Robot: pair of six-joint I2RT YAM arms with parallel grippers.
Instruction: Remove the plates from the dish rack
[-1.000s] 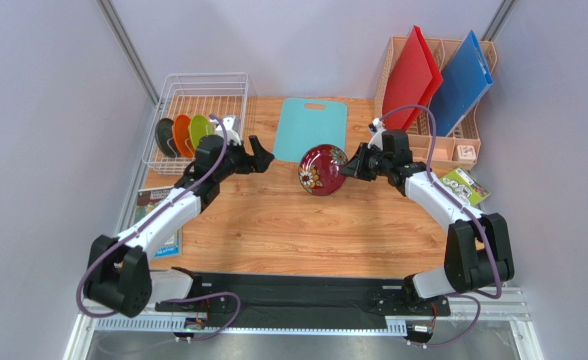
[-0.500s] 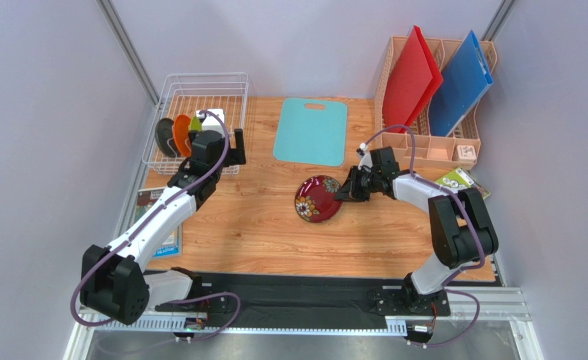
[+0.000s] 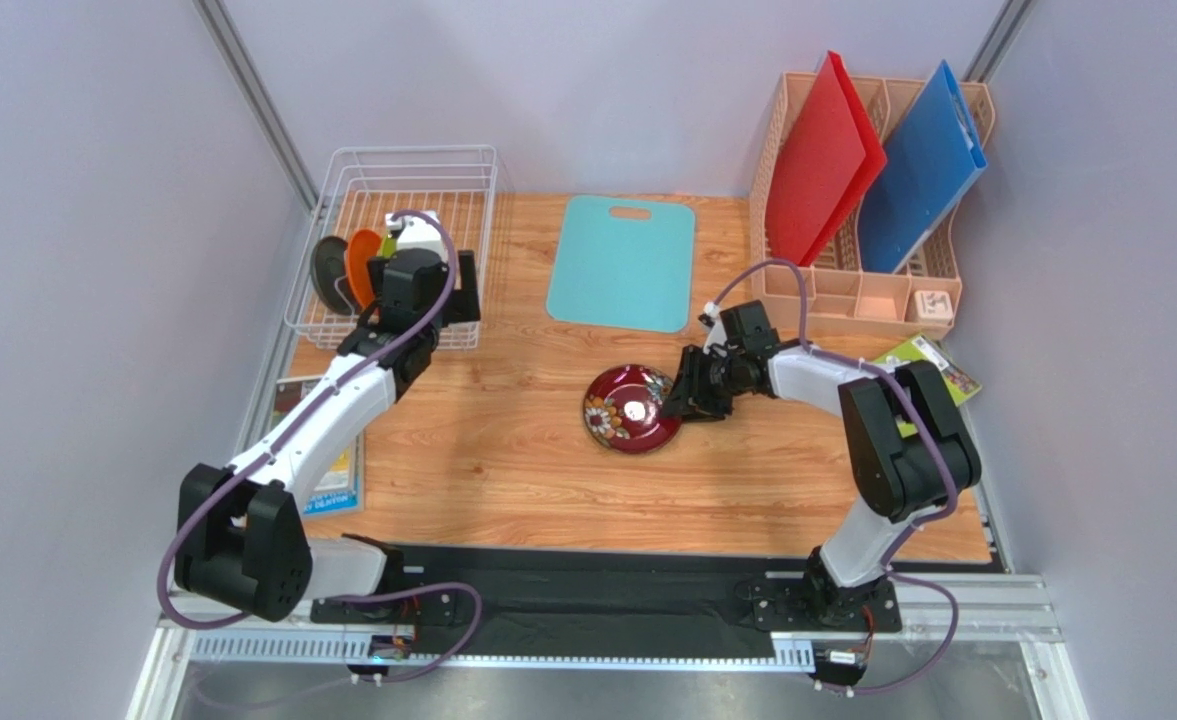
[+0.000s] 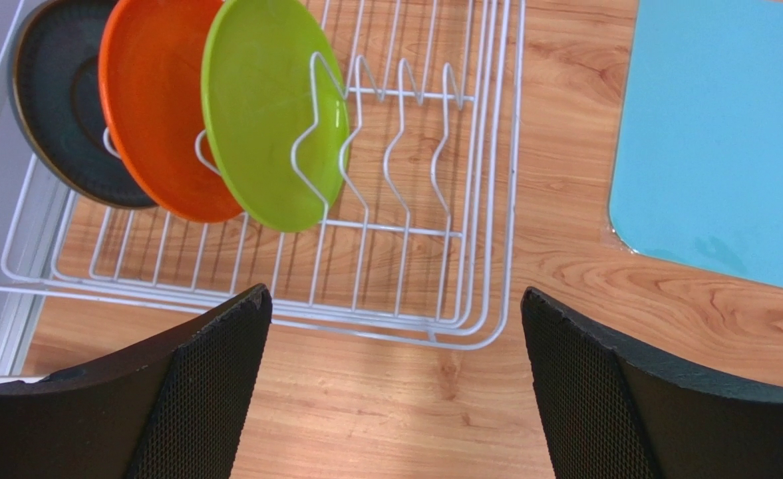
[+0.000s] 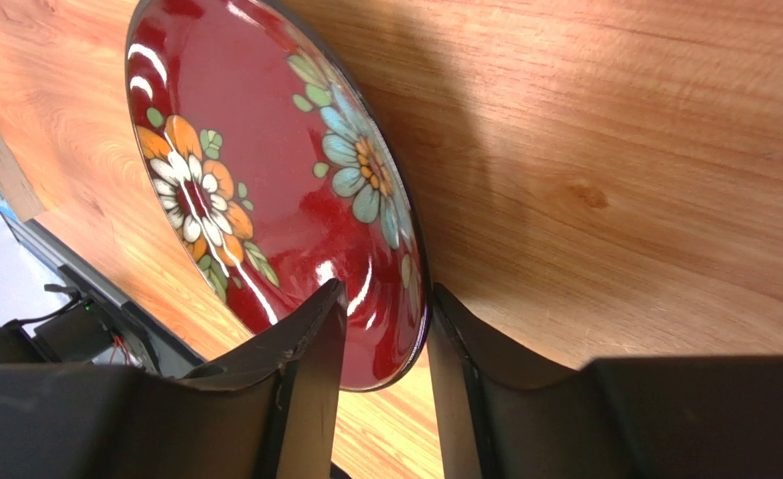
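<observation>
Dark red patterned plate [image 3: 629,405] nearest, flat and face up on the wooden surface [image 3: 519,465], about midway across, well apart from the dish rack [image 4: 489,249]. Right fingers [image 5: 300,389] at its right-hand rim, one over the inner face and one outside. Spread part-way, with a gap plainly wider than the rim: astride it rather than pinching. Contact of either pad with the glaze: cannot tell. Judged set down and as good as let go.

Farther back on the left, left fingers [image 4: 195,389] spread wide, holding nothing, touching nothing, hovering above the rack, just inside its near wall. Ahead of them and off to the left, three plates on edge in the wire slots. Lime green plate [image 4: 265,110] nearest the gap between the fingers, orange plate [image 4: 150,130] overlapping behind it, dark teal-grey plate [image 4: 55,110] last, at the rack's left end. Faces turned along the row toward the empty slots, edges toward the fingers. Gap between the fingers in line with the row, so fit for straddling a rim edge-on. Left arm plainly the nearer, right arm well apart across the surface. Likely next: forward and leftward, one finger to each face of the lime green rim, then straight up off the prongs. Risk judged: a snag on a prong, or a nudge to the orange neighbour.

Farthest, teal cutting board [image 3: 621,263] flat at the back.
</observation>
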